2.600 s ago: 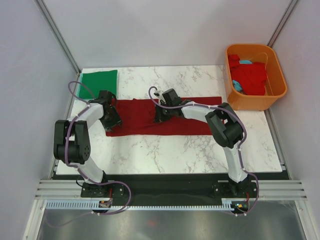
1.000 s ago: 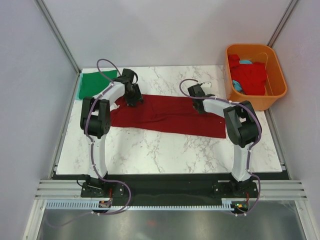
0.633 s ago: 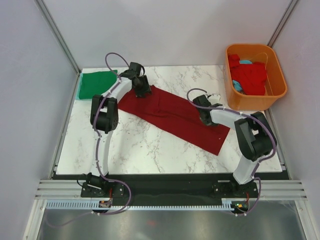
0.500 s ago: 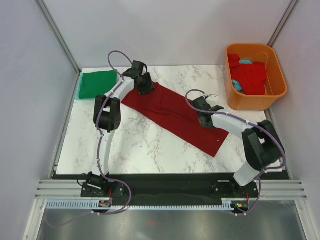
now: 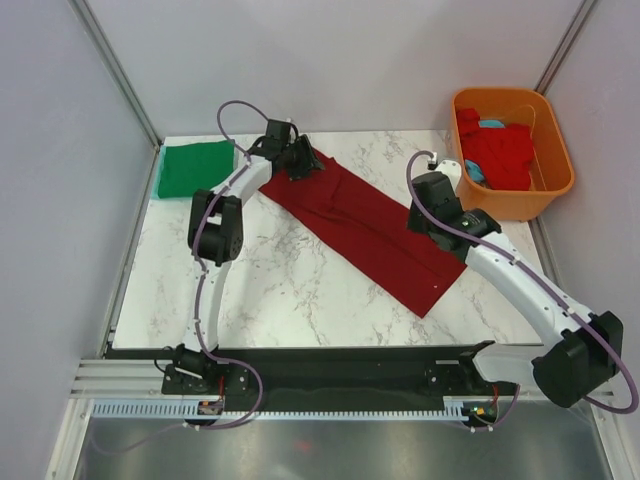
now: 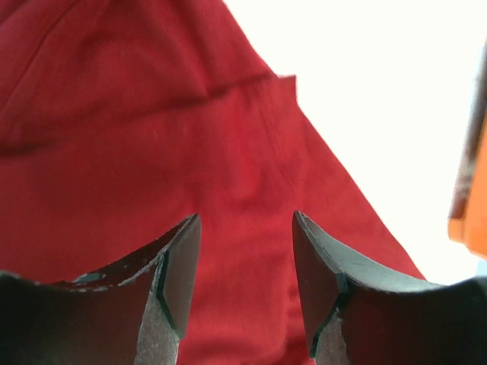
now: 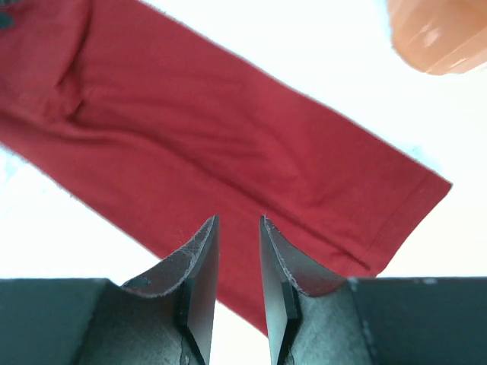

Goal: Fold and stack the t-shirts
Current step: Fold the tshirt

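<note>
maroon shirt: the dark red t-shirt (image 5: 370, 225) is folded into a long strip and lies flat on the desk (image 5: 280, 300). It runs diagonally from the middle of the far edge down toward the near right corner.
left hand: it's (image 6: 243, 220) over the far end of that strip. The fingers are spread wide with nothing between them, just red cloth underneath. We can't tell if the tips actually touch it.
right hand: it's (image 7: 236, 224) above the strip's other half, closer to the right edge. The fingers are only a little apart, there's a narrow gap, and they aren't pinching anything.
green shirt: this one (image 5: 195, 168) is folded into a neat rectangle in the far left corner, well apart from the maroon one.
orange tub: it (image 5: 508, 206) sits on the far right corner of the desk.
in the tub: we see a brighter red shirt (image 5: 500, 150) bunched up inside, with a bit of light blue cloth (image 5: 490, 124) peeking out at the back.
</note>
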Tool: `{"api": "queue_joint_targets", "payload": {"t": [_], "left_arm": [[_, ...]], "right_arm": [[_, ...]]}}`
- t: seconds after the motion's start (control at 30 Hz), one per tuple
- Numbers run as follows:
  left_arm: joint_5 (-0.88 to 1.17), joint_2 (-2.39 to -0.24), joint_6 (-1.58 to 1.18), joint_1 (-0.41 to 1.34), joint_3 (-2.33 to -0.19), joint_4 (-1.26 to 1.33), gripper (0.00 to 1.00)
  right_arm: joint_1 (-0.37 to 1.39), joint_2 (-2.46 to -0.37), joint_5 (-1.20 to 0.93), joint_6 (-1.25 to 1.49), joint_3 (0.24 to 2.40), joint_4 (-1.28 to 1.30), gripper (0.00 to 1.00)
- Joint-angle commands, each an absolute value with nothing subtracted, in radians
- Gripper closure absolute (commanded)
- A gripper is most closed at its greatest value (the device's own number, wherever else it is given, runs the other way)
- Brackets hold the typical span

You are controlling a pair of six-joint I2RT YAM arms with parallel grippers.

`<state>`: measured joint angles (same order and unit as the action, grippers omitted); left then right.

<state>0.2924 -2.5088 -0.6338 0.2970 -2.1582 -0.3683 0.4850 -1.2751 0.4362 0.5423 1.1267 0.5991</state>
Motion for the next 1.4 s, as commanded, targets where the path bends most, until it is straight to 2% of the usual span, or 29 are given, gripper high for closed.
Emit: {"api": "queue_joint_targets", "payload": {"t": [0.0, 0.2, 0.33, 0.37, 0.4, 0.47, 0.5, 0.6, 0.9, 1.03, 1.23, 1.37], "left_arm": [[0.240, -2.230, -0.592, 0.302, -2.035, -0.308, 0.40], [0.212, -1.964, -0.623, 0.351, -1.692, -0.249, 0.44], [0.247, -1.804, -0.615, 0.501, -1.453, -0.178, 0.51], [0.291, -1.786, -0.649, 0.526, -1.400, -0.020, 0.58], [0.304, -1.772, -0.704, 0.549, -1.303, 0.035, 0.70], [0.307, -1.761, -0.744, 0.623, -1.246, 0.095, 0.80], [0.292, -1.770, -0.755, 0.673, -1.230, 0.101, 0.88], [0.241, -1.837, -0.774, 0.756, -1.238, 0.100, 0.98], [0.190, -2.026, -0.827, 0.838, -1.313, 0.083, 0.98], [0.075, -2.055, -0.842, 0.845, -1.302, -0.040, 0.98], [0.046, -2.040, -0.856, 0.848, -1.243, -0.135, 0.98], [0.006, -1.939, -0.848, 0.848, -1.102, -0.161, 0.98]], "right_arm": [[0.509, -1.195, 0.338, 0.525, 1.114, 0.664, 0.65], [0.508, -1.017, 0.262, 0.511, 1.085, 0.704, 0.64], [0.506, -0.918, 0.246, 0.508, 1.129, 0.759, 0.69], [0.506, -0.881, 0.229, 0.515, 1.137, 0.765, 0.71], [0.506, -0.861, 0.212, 0.518, 1.140, 0.765, 0.73], [0.505, -0.824, 0.177, 0.520, 1.144, 0.767, 0.75], [0.506, -0.792, 0.161, 0.526, 1.141, 0.767, 0.75], [0.506, -0.739, 0.132, 0.532, 1.114, 0.769, 0.75], [0.505, -0.660, 0.120, 0.535, 1.098, 0.805, 0.74], [0.506, -0.643, 0.129, 0.543, 1.095, 0.807, 0.73], [0.506, -0.658, 0.127, 0.545, 1.085, 0.807, 0.73], [0.506, -0.679, 0.133, 0.534, 1.085, 0.802, 0.73]]}}
